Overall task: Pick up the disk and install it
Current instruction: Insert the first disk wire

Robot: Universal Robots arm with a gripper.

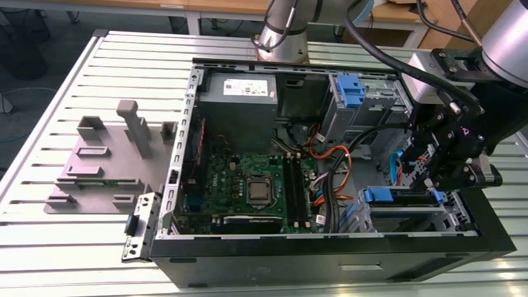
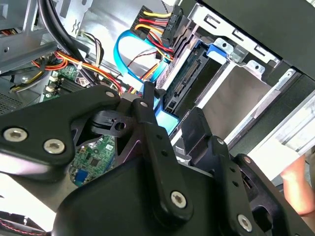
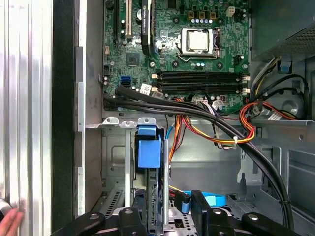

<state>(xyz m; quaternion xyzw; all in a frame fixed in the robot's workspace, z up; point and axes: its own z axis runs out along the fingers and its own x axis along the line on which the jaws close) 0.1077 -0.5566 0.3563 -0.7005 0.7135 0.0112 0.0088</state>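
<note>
Blue-framed disk point(image 3: 149, 153) (seated in bay point(image 3: 116, 155)), just beside pincer point(image 3: 170, 207)

Entry: one robot arm point(image 1: 285, 28), grey metal.
- Base column: upright at the far edge of the counter point(image 1: 49, 247) as the exterior view has it.
- Upper link point(image 1: 510, 37): reaches in overhead from the exterior view's right.
- Wrist housing point(image 1: 462, 133): black, bent downward.
- Claw point(image 1: 431, 185): black, two-fingered, pointing down, held low toward the counter's edge on the exterior view's right.
- Claw in both wrist views point(image 2: 171, 105) point(image 3: 170, 209): the two fingers point(image 3: 203, 206) stand apart with a plain gap between them, and the linkage bars splay out to either side.
</note>
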